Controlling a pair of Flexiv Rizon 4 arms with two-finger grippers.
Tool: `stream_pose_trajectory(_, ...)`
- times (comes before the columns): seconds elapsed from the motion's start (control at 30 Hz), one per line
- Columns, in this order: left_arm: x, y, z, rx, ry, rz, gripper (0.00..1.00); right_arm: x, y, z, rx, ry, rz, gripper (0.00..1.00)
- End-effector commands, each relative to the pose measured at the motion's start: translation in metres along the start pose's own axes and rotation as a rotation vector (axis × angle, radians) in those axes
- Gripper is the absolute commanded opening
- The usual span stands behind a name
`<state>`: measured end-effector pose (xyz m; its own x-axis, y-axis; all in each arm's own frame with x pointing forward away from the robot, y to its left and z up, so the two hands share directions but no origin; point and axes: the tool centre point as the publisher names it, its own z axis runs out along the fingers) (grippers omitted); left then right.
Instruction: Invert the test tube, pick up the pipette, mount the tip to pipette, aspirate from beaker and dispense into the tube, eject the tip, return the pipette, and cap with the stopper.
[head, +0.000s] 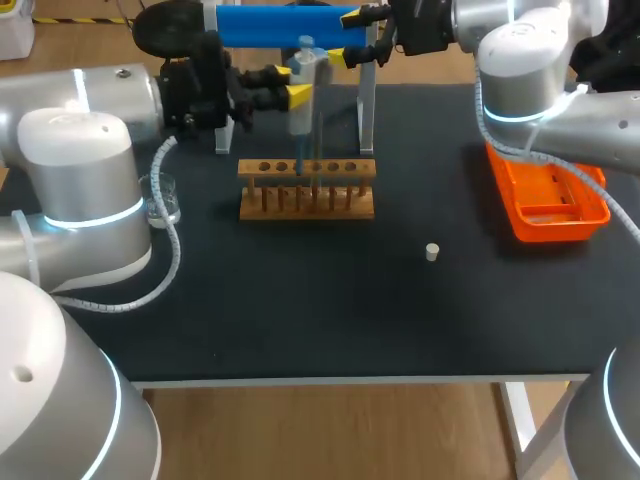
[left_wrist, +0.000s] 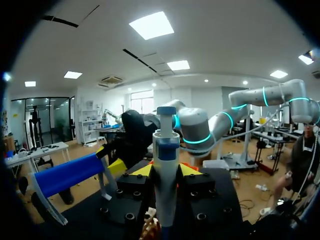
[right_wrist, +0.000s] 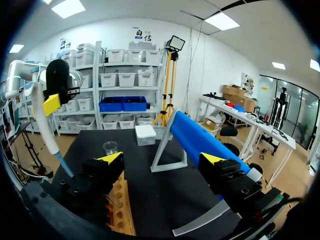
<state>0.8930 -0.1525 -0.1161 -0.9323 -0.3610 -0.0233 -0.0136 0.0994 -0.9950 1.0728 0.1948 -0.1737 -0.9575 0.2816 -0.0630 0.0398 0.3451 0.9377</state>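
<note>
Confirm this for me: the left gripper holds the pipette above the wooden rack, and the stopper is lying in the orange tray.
One detail is wrong. The left gripper does hold the pipette above the wooden rack, but the stopper is not in the orange tray. It lies on the black table, apart from the tray and nearer the middle. The head view shows this.

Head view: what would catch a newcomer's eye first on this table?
First the pipette, held upright in the left gripper over the wooden rack at the back middle of the table. Behind it is a bright blue bar on a stand, with the right gripper open by its end. An orange tray sits at the table's right.
</note>
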Motion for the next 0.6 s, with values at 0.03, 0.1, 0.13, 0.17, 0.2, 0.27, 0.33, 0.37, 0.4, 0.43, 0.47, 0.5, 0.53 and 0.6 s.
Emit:
stream_pose_trajectory(0.03, -0.012, -0.001, -0.021, 0.006, -0.07, 0.003, 0.0, 0.001, 0.0, -0.001, -0.001, -0.002, 0.0, 1.0)
stream_pose_trajectory(0.1, -0.025, 0.001, -0.029, 0.005, -0.118, 0.002, 0.0, 0.001, 0.0, -0.001, -0.001, -0.002, 0.0, 1.0)
stream_pose_trajectory(0.13, -0.031, 0.001, -0.032, 0.003, -0.138, 0.005, 0.0, 0.001, 0.0, -0.001, -0.001, -0.002, 0.0, 1.0)
stream_pose_trajectory(0.17, -0.036, 0.002, -0.035, 0.001, -0.158, 0.007, 0.0, 0.001, 0.0, -0.001, -0.001, -0.002, 0.0, 1.0)
stream_pose_trajectory(0.2, -0.042, 0.002, -0.038, 0.005, -0.184, 0.004, 0.0, 0.001, 0.0, -0.001, -0.001, -0.002, 0.0, 1.0)
stream_pose_trajectory(0.27, -0.053, 0.004, -0.042, 0.008, -0.225, 0.003, 0.0, 0.001, 0.0, -0.001, -0.001, -0.002, 0.0, 1.0)
stream_pose_trajectory(0.33, -0.062, 0.004, -0.044, 0.004, -0.254, 0.005, 0.0, 0.001, 0.0, -0.001, -0.001, -0.002, 0.0, 1.0)
stream_pose_trajectory(0.37, -0.067, 0.005, -0.046, 0.005, -0.268, 0.003, 0.0, 0.001, 0.0, -0.001, -0.001, -0.002, 0.0, 1.0)
stream_pose_trajectory(0.4, -0.071, 0.005, -0.047, 0.008, -0.286, 0.0, 0.0, 0.001, 0.0, -0.001, -0.001, -0.002, 0.0, 1.0)
stream_pose_trajectory(0.43, -0.075, 0.006, -0.048, 0.005, -0.303, -0.003, 0.0, 0.001, 0.0, -0.001, -0.001, -0.002, 0.0, 1.0)
stream_pose_trajectory(0.47, -0.078, 0.006, -0.049, 0.003, -0.315, -0.004, 0.0, 0.001, 0.0, -0.001, -0.001, -0.002, 0.0, 1.0)
stream_pose_trajectory(0.5, -0.082, 0.006, -0.05, 0.007, -0.331, -0.008, 0.0, 0.001, 0.0, -0.001, -0.001, -0.002, 0.0, 1.0)
stream_pose_trajectory(0.53, -0.085, 0.007, -0.05, 0.006, -0.345, -0.011, 0.0, 0.001, 0.0, -0.001, -0.001, -0.002, 0.0, 1.0)
stream_pose_trajectory(0.6, -0.092, 0.006, -0.05, -0.006, -0.392, -0.013, 0.0, 0.001, 0.0, -0.001, -0.001, -0.002, 0.0, 1.0)
